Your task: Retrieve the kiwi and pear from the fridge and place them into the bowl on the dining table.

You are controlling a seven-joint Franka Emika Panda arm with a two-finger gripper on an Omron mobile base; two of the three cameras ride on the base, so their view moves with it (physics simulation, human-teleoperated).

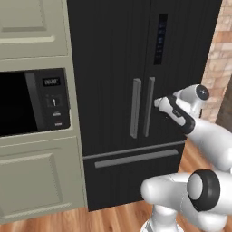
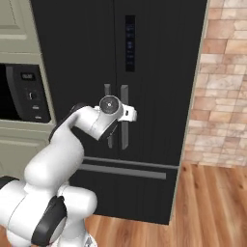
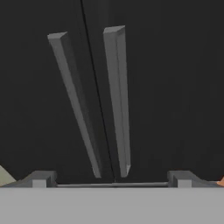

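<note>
The black fridge (image 1: 113, 68) (image 2: 159, 72) stands in front of me with both doors shut. Its two long grey handles (image 1: 136, 108) (image 1: 148, 106) run side by side at the door seam. My gripper (image 1: 156, 103) (image 2: 132, 115) hovers just in front of the right handle (image 2: 124, 120), a little apart from it. In the hand view the gripper (image 3: 111, 180) is open, its fingertips (image 3: 41, 179) spread wide, with both handles (image 3: 118, 100) rising ahead between them. The kiwi and pear are hidden behind the shut doors. The bowl and dining table are out of view.
A built-in black microwave (image 1: 31, 102) (image 2: 24, 94) sits in pale cabinets left of the fridge. A brick wall (image 2: 222, 82) flanks its right side. The lower drawer has a horizontal grey handle (image 1: 136, 158). Wood floor (image 2: 212, 207) lies below.
</note>
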